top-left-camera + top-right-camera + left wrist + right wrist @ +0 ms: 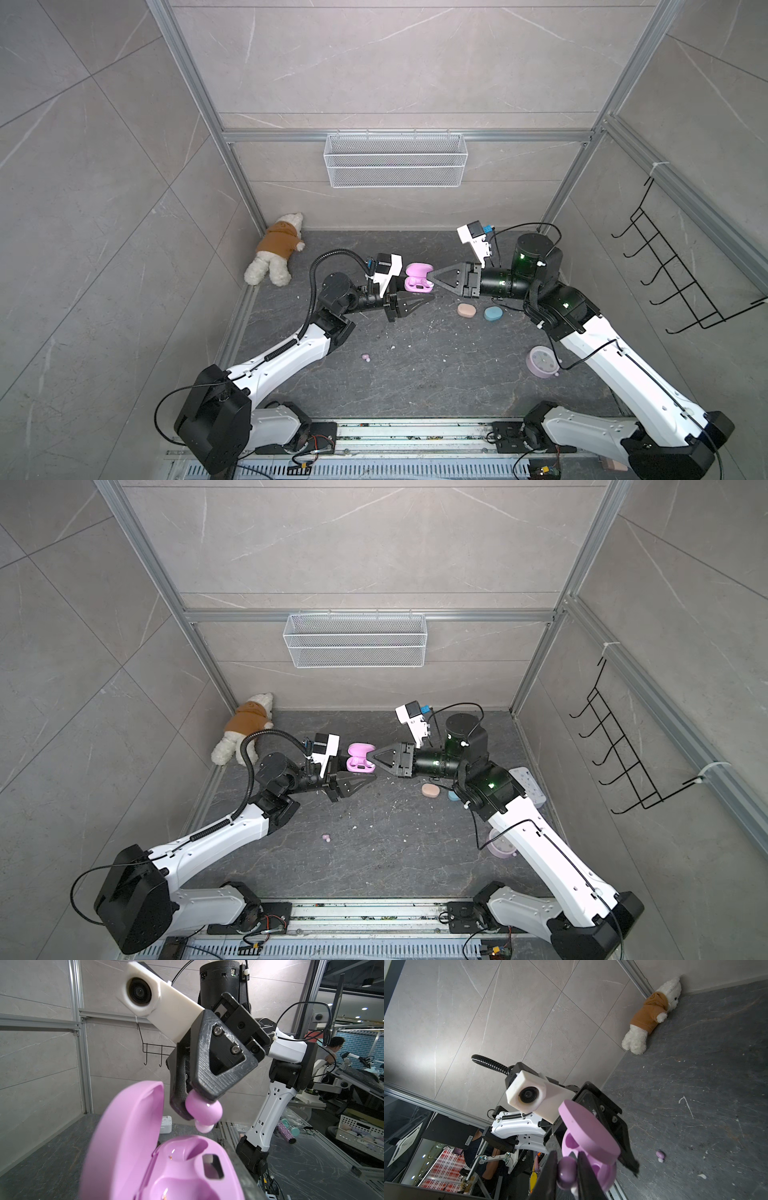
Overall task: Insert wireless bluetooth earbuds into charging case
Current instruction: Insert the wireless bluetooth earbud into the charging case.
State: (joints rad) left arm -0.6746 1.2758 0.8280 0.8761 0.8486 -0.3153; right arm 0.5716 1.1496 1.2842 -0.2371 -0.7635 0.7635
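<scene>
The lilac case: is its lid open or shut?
Open. The lilac case has its lid raised, both wells exposed.

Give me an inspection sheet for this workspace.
Surface: dark stone-look tabletop, white crumbs.
Job's things: open lilac case; held lilac earbud over its wells, not seated; loose lilac earbud on the tabletop; peach case and blue case, closed.
Clutter: plush dog in far corner; round lilac object.
Grippers: left gripper shut on lilac case; right gripper shut on held lilac earbud.
Cables: leads looped along left arm and right arm.
Surroundings: hanging wire basket; hook rack.
</scene>
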